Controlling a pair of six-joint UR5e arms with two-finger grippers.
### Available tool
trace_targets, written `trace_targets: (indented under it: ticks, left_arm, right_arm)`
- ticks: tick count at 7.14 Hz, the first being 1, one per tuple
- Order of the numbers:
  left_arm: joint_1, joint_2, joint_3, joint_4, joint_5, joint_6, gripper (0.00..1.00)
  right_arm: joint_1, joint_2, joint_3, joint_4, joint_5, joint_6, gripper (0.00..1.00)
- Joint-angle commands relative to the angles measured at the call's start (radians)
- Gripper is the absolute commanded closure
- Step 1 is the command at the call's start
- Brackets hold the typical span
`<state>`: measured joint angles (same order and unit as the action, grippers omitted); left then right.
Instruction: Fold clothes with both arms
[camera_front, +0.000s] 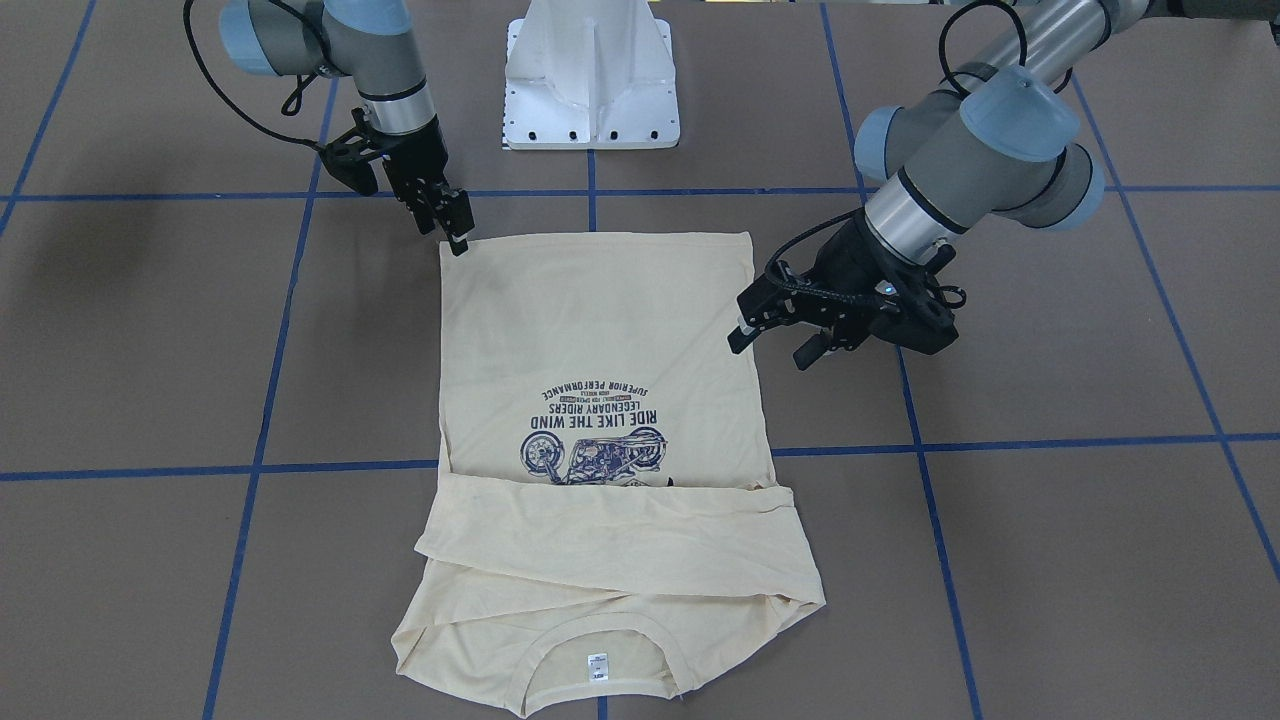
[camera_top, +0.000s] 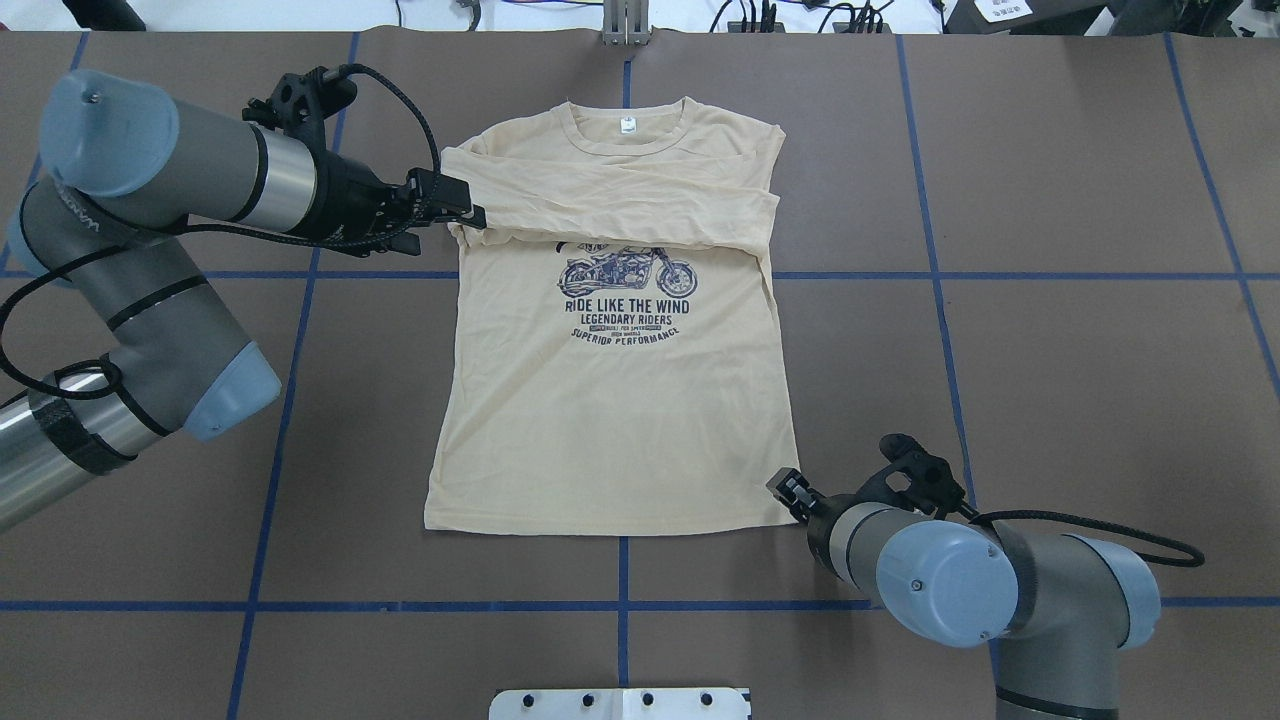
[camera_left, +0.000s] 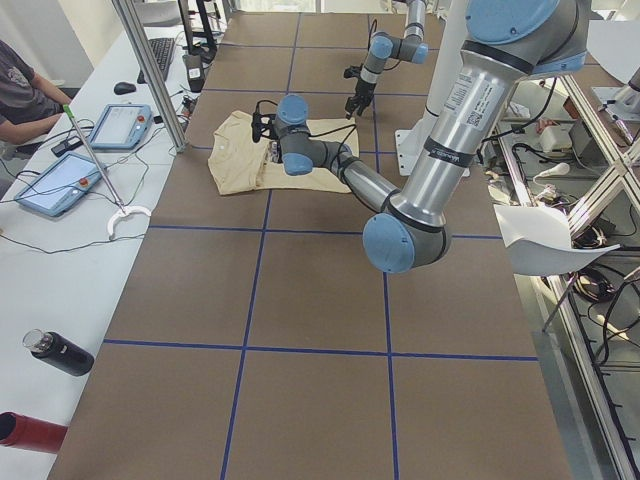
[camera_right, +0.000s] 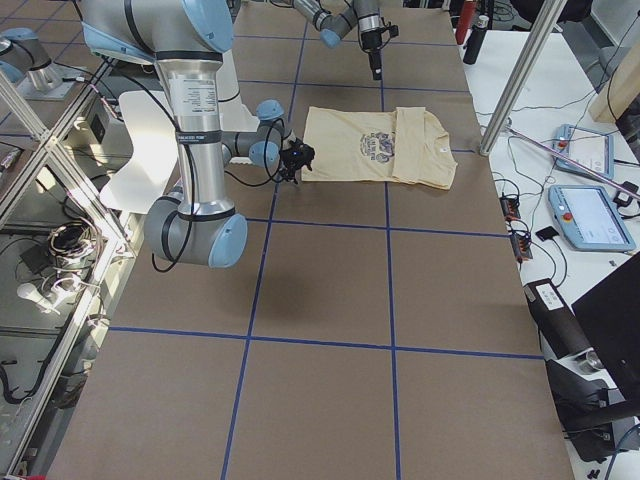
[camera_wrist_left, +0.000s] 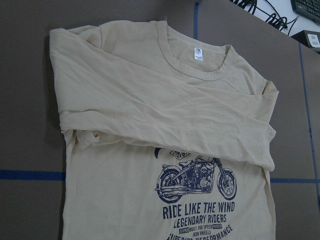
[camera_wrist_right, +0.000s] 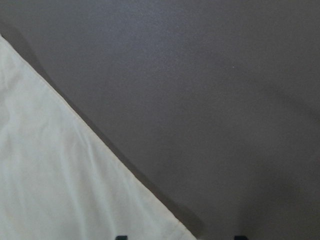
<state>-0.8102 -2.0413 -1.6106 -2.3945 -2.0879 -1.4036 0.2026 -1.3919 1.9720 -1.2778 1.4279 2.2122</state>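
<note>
The pale cream-yellow shirt (camera_top: 610, 420) lies flat on the brown table, navy motorcycle print up, neck and white tag at the far side. Both sleeves are folded across the chest. It also shows in the front view (camera_front: 600, 310) and the left wrist view (camera_wrist_left: 150, 100). My left gripper (camera_top: 475, 212) is open and empty, raised beside the shirt's folded sleeve edge; it also shows in the front view (camera_front: 770, 340). My right gripper (camera_top: 785, 488) is open and empty, low at the shirt's near hem corner (camera_wrist_right: 50, 190). Its fingertips (camera_wrist_right: 121, 236) are apart, just off the cloth.
The white pedestal base (camera_front: 590, 90) stands at the table's near middle edge. Blue tape lines (camera_top: 940, 275) cross the brown table. In the left side view a side desk holds tablets (camera_left: 120, 125) and a black bottle (camera_left: 60, 352), with a metal post (camera_left: 150, 70) beside it.
</note>
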Motion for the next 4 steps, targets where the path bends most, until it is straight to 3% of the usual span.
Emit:
trace_targets:
  ticks: [1,2,3,4]
  left_arm:
    - [-0.001,0.001,0.000,0.000,0.000,0.000,0.01]
    - [-0.001,0.001,0.000,0.000,0.000,0.000,0.01]
    - [-0.001,0.001,0.000,0.000,0.000,0.000,0.01]
    - [-0.001,0.006,0.000,0.000,0.000,0.000,0.01]
  right_arm:
    - [0.001,0.002,-0.001,0.000,0.000,0.001,0.51]
    - [0.001,0.001,-0.004,0.000,0.000,0.000,0.54]
    - [0.001,0.005,-0.004,0.000,0.002,0.001,0.65]
    - [0.001,0.004,-0.005,0.000,0.002,0.001,0.91]
